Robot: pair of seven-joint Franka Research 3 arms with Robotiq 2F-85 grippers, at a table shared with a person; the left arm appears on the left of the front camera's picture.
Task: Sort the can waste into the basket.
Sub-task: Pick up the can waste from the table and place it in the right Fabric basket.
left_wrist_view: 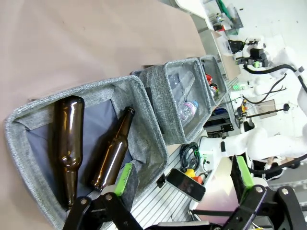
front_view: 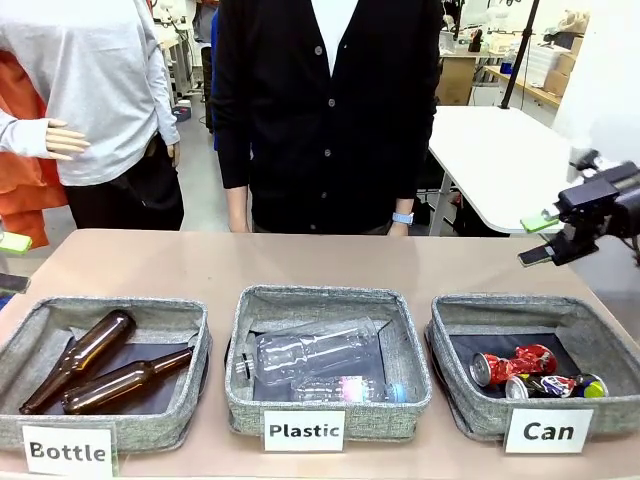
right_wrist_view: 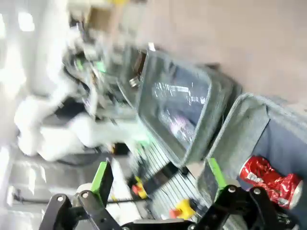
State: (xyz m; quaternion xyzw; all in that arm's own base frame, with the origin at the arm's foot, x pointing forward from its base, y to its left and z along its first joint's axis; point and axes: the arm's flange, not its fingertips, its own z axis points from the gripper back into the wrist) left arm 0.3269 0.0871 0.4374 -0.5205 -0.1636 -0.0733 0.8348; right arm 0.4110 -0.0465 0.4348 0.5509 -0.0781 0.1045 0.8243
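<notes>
both cans, the red can (front_view: 512,364) and the dark can (front_view: 556,386), lie in the can basket (front_view: 452,402) at the bench's right front corner; sorting looks done. right gripper (front_view: 538,238) and left gripper (left_wrist_view: 182,179) have jaws spread, holding nothing; next is likely just parking.

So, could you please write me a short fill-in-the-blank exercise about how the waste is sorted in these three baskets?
1. The dented red metal can lies in the grey fabric basket whose white label reads ____.
2. The basket labelled "Bottle" holds ____ brown glass bottles.
3. The clear plastic bottles lie in the ____ of the three baskets.
4. The right gripper hangs above the table with its jaws ____.

Missing words: Can; two; middle; open
</notes>
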